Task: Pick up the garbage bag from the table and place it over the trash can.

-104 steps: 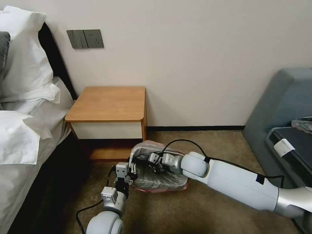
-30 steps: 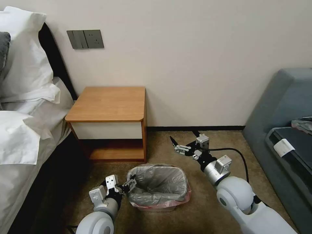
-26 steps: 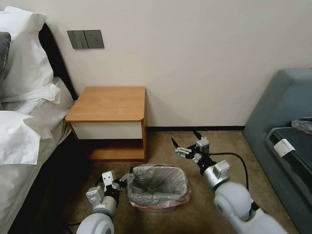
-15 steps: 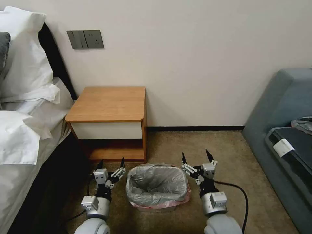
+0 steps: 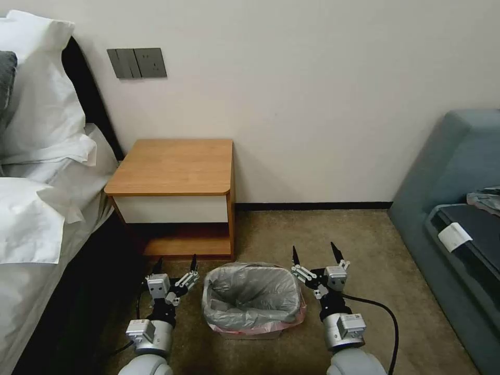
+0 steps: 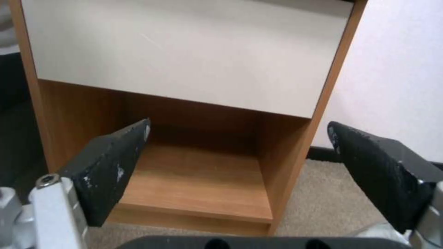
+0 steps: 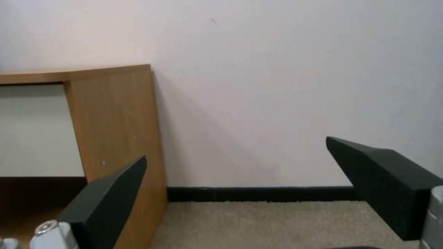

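Head view: the garbage bag (image 5: 253, 299) lines the trash can (image 5: 252, 332), its grey film folded over the rim and a pink edge showing low on the outside. The can stands on the carpet (image 5: 317, 234) just in front of the table (image 5: 174, 166), whose top is bare. The left pincer (image 5: 175, 261) hangs just beside the can's left side, the right pincer (image 5: 313, 251) just beside its right side; both point toward the wall, fingers spread wide and holding nothing, and neither touches bag or can. The bag thus lies between the two pincers, slightly lower and nearer the robot than their tips.

Judged risk: the film looks loosely draped, not tucked tight, so a finger or wrist brushing the rim could drag the fold off and let the bag slump inside. The light can could also be nudged or tipped by a sideways sweep of either arm.

Left wrist view: the spread fingers (image 6: 110, 169) frame the table's open lower shelf (image 6: 198, 186).
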You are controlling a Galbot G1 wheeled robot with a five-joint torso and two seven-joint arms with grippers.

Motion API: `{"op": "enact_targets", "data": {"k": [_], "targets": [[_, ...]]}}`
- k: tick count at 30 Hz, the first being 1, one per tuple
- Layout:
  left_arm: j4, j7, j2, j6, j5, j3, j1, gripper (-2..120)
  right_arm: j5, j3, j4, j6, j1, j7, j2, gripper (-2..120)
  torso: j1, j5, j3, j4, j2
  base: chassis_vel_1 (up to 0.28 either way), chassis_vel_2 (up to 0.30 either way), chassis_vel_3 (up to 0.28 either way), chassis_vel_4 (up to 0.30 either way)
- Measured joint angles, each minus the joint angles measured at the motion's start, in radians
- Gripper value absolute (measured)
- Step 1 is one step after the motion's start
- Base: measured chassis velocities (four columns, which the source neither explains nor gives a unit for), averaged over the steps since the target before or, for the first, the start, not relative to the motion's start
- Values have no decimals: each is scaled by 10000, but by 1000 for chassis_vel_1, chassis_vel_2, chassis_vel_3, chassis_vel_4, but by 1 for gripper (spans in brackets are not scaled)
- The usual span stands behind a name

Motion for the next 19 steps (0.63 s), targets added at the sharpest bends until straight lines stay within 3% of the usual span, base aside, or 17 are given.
{"op": "enact_targets", "data": {"k": [19], "targets": [[-16, -13, -4, 47, -21, 5, -4, 100, 35, -15, 12, -36, 21, -11, -24, 100, 0, 0, 1, 0, 0, 0, 0, 0, 0]]}}
